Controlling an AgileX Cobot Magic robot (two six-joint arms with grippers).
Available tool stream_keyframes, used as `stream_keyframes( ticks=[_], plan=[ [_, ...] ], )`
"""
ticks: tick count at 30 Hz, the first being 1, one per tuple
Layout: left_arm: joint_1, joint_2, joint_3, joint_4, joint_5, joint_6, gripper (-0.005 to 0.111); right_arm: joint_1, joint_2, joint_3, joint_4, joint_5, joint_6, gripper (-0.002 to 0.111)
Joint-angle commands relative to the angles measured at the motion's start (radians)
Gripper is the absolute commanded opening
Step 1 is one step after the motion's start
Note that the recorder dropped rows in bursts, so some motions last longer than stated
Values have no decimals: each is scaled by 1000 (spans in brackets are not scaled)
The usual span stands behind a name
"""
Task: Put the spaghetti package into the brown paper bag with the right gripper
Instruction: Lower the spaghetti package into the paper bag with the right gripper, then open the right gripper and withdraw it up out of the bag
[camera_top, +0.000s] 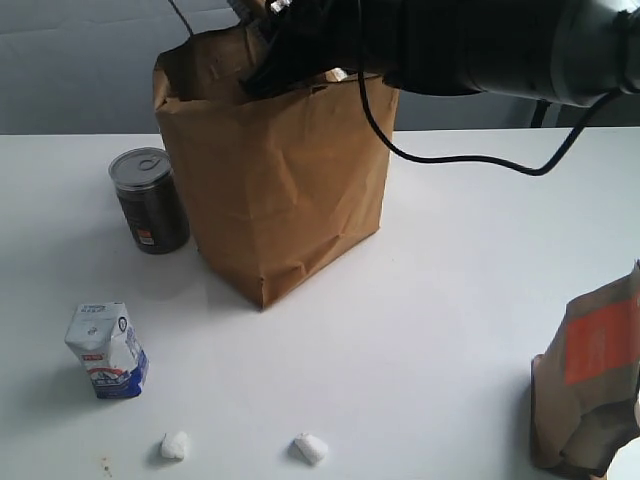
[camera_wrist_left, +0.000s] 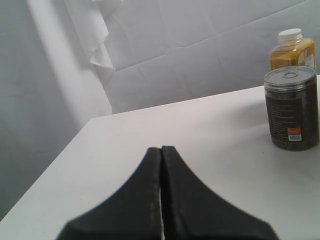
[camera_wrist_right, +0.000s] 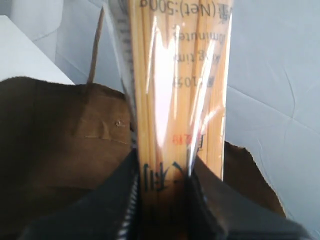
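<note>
The brown paper bag (camera_top: 275, 180) stands upright at the back middle of the white table, its mouth open. My right arm reaches across from the right, and its gripper (camera_top: 285, 50) hangs over the bag's mouth. In the right wrist view that gripper (camera_wrist_right: 162, 172) is shut on the spaghetti package (camera_wrist_right: 177, 85), a clear pack of pale strands with printed text, held between the black fingers above the bag's dark inside (camera_wrist_right: 55, 140). In the exterior view the package is hidden behind the arm. The left gripper (camera_wrist_left: 161, 150) is shut and empty, well above the table.
A dark tin can (camera_top: 148, 200) stands just left of the bag. A small milk carton (camera_top: 107, 350) and two white lumps (camera_top: 175, 445) (camera_top: 310, 447) lie near the front. A glossy brown pouch with an orange label (camera_top: 590, 380) stands at the right edge. A yellow jar (camera_wrist_left: 292, 47) sits behind the can.
</note>
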Motion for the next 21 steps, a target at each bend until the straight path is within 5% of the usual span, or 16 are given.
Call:
stream_keyframes(
  ticks=[1,9,21],
  plan=[
    [-2,2,5,-4,-15,-4,0,22,-55,-2,-3,79,4,15],
    [-2,2,5,-4,-15,-4,0,32,-90,133,-3,40,11,52],
    [-2,2,5,-4,-15,-4,0,32,-134,225,-7,-29,11,54]
  ],
)
